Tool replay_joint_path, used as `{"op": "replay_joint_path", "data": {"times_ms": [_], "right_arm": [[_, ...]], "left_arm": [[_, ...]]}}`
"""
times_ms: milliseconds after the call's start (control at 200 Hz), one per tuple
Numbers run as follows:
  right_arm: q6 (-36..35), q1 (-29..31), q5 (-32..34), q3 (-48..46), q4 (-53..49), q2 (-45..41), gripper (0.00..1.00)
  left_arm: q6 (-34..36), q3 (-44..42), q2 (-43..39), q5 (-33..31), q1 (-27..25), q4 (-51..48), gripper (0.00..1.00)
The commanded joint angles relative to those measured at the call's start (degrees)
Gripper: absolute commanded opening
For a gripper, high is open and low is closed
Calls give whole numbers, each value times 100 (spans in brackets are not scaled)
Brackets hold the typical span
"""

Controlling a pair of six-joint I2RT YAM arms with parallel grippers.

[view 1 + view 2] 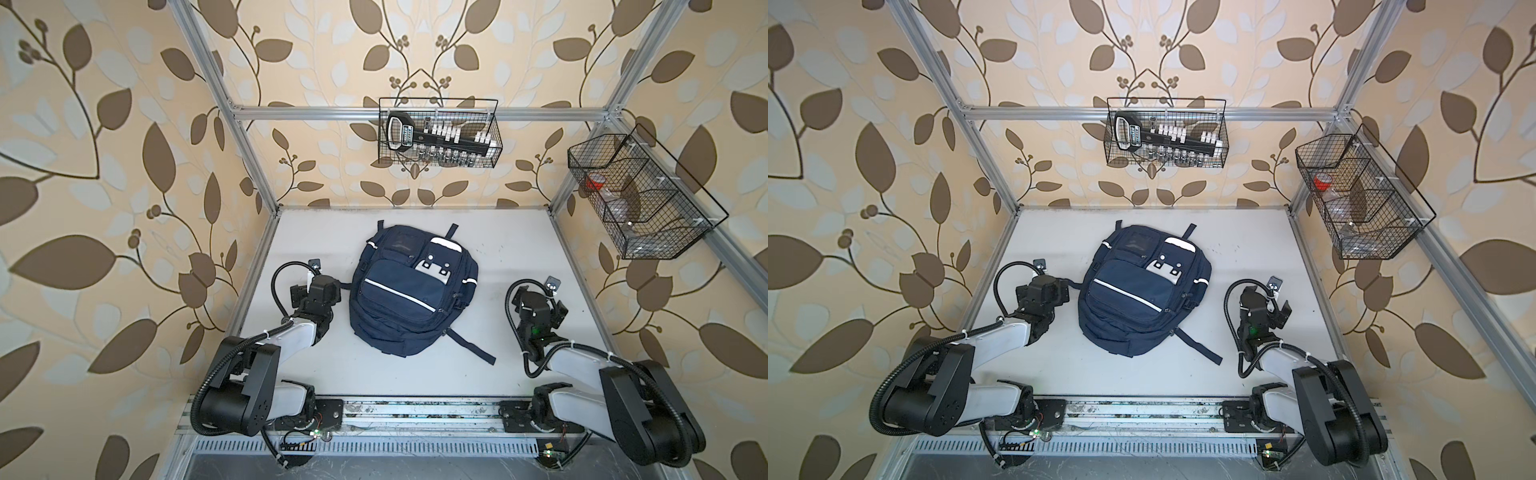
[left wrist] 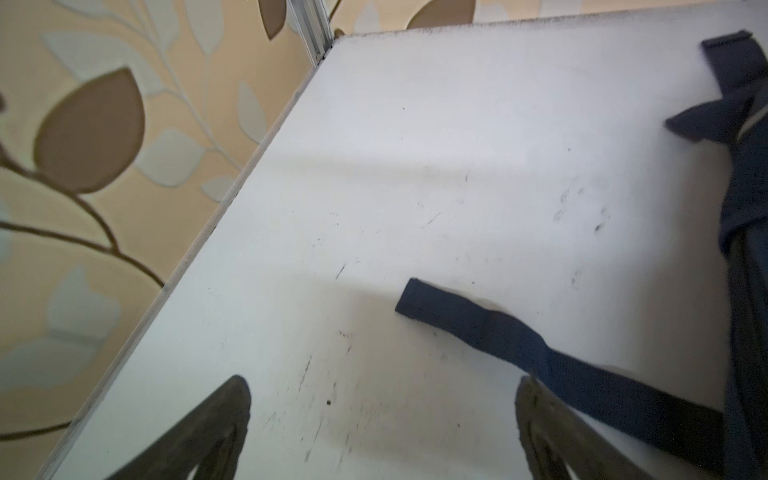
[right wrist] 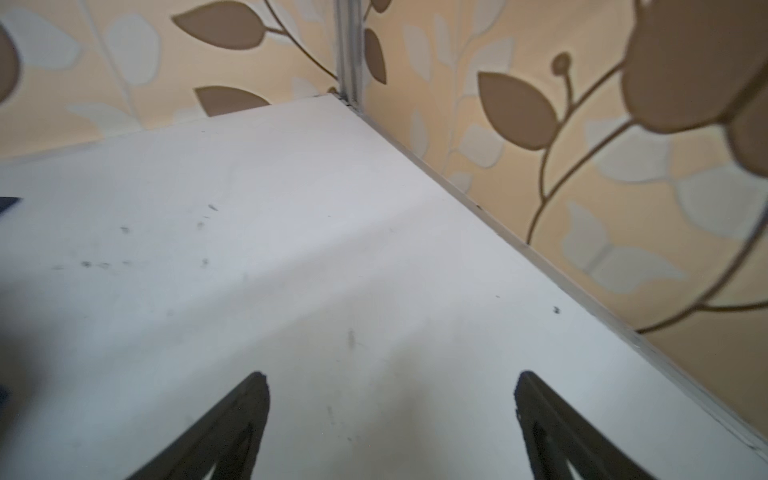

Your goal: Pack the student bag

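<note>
The bag (image 1: 409, 291) is lying flat in the middle of the tabletop (image 1: 519, 257), pockets facing up, between both arms. The left claw (image 2: 384, 386) is standing wide apart, holding nothing, just beside a strap (image 2: 498, 328) of the bag. The right claw (image 3: 392, 376) is also standing apart and empty, away from the bag.

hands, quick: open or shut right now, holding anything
left hand: open, holding nothing
right hand: open, holding nothing
</note>
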Motion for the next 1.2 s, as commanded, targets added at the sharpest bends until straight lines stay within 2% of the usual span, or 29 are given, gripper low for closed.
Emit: {"op": "replay_joint_path", "data": {"times_ms": [0,70,95,120,150,170,230,355,430,495,530,605,635,705,750,845,1195], "right_arm": [[-1124,-52,-1500,-28,2191,564,99],[-1190,-304,-2058,-194,3427,1465,99],[-1145,-379,-2043,-191,3670,1662,99],[-1104,-401,-2043,-142,3573,1657,99],[-1002,-419,-2101,47,2794,1477,99],[-921,-510,-2232,122,2524,1411,99],[-808,-809,-2636,67,2805,1504,99],[-762,-818,-2640,110,2595,1432,99],[-768,-815,-2636,112,2606,1439,99],[-778,-808,-2621,78,2637,1417,100],[-786,-803,-2606,77,2647,1412,100],[-799,-787,-2601,65,2669,1412,100],[-797,-790,-2604,67,2669,1412,100],[-804,-786,-2596,66,2662,1410,100],[-798,-792,-2598,68,2657,1412,100],[-801,-786,-2596,68,2658,1412,99],[-804,-786,-2594,77,2649,1421,99]], "left_arm": [[155,51,85,800,369,612,99],[160,317,299,1648,673,312,99],[181,423,378,1862,730,206,99],[205,476,438,1975,765,177,99],[213,517,459,2044,772,122,99],[213,529,461,2038,776,127,99],[173,419,328,1910,777,219,99],[92,98,70,1748,774,523,99],[146,272,208,1865,770,322,99],[-133,532,284,1852,756,-268,99],[-126,510,274,1862,650,-257,99],[204,183,211,2010,388,571,99],[290,44,257,1865,378,972,99],[110,-400,743,1632,473,2171,99],[272,-425,1192,1527,409,2749,99],[47,-145,1072,1379,424,1890,99],[46,-208,1016,1402,477,2000,99]]}}
